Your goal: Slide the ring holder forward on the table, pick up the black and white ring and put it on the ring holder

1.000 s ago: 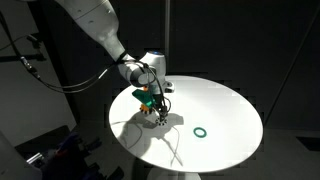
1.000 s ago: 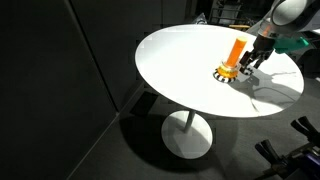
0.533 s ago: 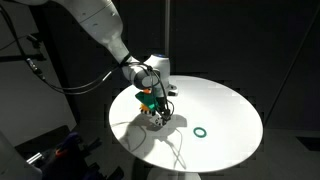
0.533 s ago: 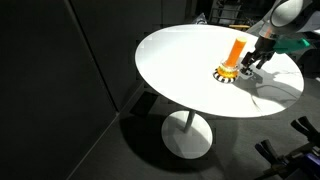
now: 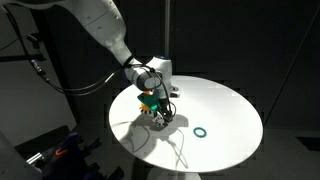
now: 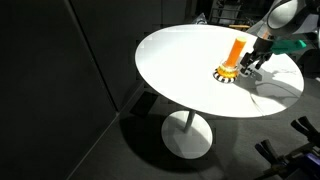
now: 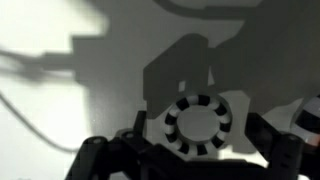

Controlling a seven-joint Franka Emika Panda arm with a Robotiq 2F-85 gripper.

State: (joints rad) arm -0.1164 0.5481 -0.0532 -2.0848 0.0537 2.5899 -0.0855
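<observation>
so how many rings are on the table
2: a plain green ring lying alone on the round white table, and a black and white segmented ring at the foot of the upright orange peg. The white robot arm may hide more.

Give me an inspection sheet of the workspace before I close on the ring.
Surface: round white table on a pedestal.
Job's things: ring holder upright; black and white ring lying flat on the table by the holder's foot, not on the peg.
Clutter: green ring, lying apart from the gripper.
Grippers: gripper low over the table, open, one finger on either side of the black and white ring.
Cables: dark cables hanging beside the arm, off the table.
Surroundings: dark backdrop; dark equipment with black clamp-like parts beside the table.
</observation>
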